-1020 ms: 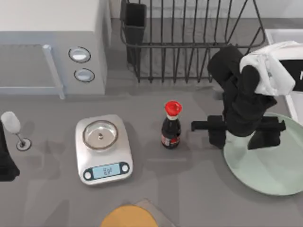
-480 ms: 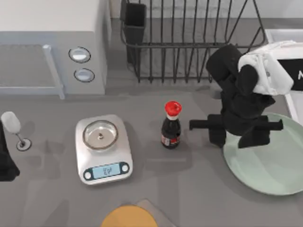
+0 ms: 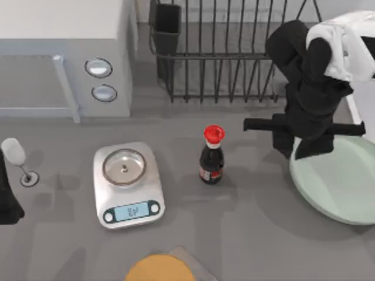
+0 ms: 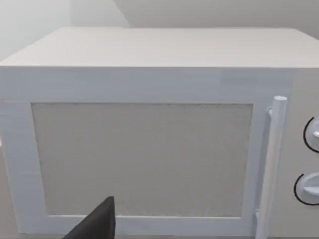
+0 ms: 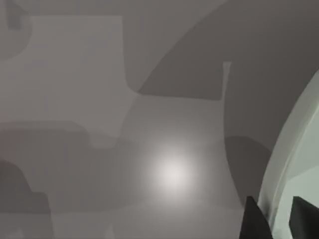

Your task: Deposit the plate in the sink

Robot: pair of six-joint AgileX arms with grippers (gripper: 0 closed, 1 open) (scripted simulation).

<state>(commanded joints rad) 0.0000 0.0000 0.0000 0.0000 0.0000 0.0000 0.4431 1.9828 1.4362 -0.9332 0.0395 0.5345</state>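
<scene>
Gripping the plate (image 3: pixel 343 187) rim, right end effector (image 3: pixel 304 146), above grey table (image 3: pixel 246 234), near sink (image 3: pixel 356 111).

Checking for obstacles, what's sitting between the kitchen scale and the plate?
The top view shows a soy sauce bottle standing between the kitchen scale and the plate.

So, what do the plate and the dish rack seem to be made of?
The plate, gripped at its rim by the right gripper, looks like glazed ceramic or smooth plastic: an even pale mint surface with a raised rim. The dish rack looks like black coated metal wire: thin dark bars.
</scene>
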